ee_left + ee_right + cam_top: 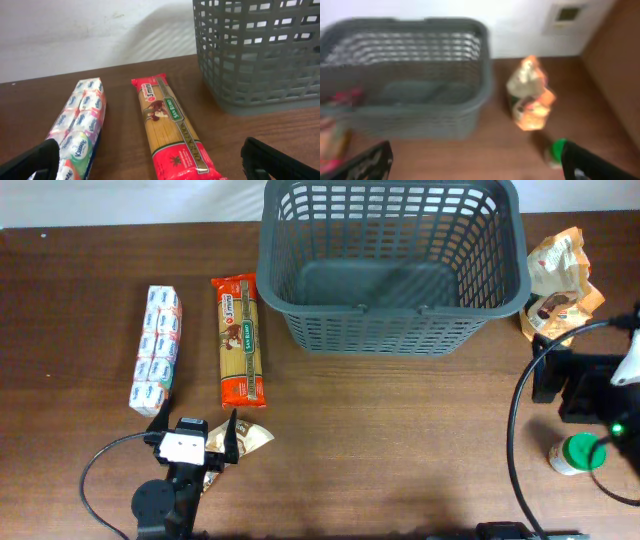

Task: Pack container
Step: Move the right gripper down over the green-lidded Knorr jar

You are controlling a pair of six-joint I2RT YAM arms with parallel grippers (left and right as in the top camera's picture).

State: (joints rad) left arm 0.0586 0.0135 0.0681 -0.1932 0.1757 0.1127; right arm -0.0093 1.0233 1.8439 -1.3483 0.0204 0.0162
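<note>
One container [390, 270], a large dark grey lattice basket, stands upright on the bench [400, 440] well ahead of both sets of jaws: ahead and to the right of the left jaws, ahead and to the left of the right jaws. Its solid base shows through the open top. The left jaws are spread wide and hold nothing, their dark fingers [35, 160] sitting at the two bottom corners of the left wrist view. Straight ahead of them a red spaghetti packet [172, 130] lies lengthwise, and just left of it, not touching, a pack of tissues [80, 120] lies the same way. A small brown pouch [252, 440] lies just beside the left jaws on their right; whether it touches them cannot be told. The right jaws are likewise spread wide and grip nothing. Ahead of them an orange bag [530, 95] stands just right of the container, apart from its wall. A green-capped bottle [554, 150] sits close to their right finger in the blurred right wrist view.
</note>
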